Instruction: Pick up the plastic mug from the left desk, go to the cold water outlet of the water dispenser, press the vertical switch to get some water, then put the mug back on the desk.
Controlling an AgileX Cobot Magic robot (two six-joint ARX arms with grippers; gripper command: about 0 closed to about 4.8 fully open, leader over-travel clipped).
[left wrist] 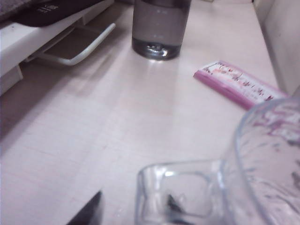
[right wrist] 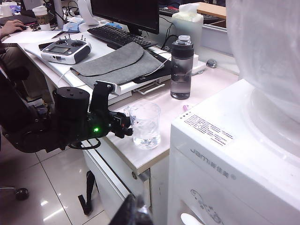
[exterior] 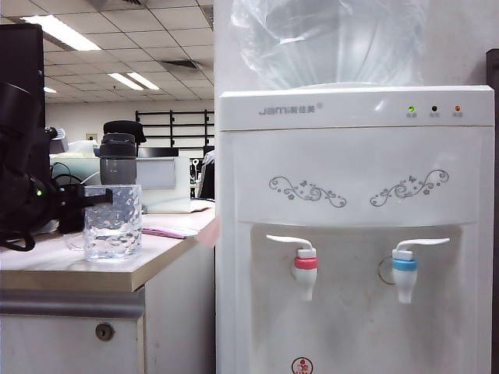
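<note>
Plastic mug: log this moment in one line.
plastic mug: standing on left desk, holds water | left gripper: open at handle | right gripper: idle above floor

ceiling: white tile grid (exterior: 148, 39) with lit fluorescent panels (exterior: 59, 31) | far wall: pale, black shelving rack (exterior: 175, 125) | floor: glossy light tiles (right wrist: 42, 192) (reflecting lamps) | furniture: neighbouring desk carrying monitor (right wrist: 125, 14), keyboard (right wrist: 117, 35), grey felt sleeve (right wrist: 115, 63)
</note>
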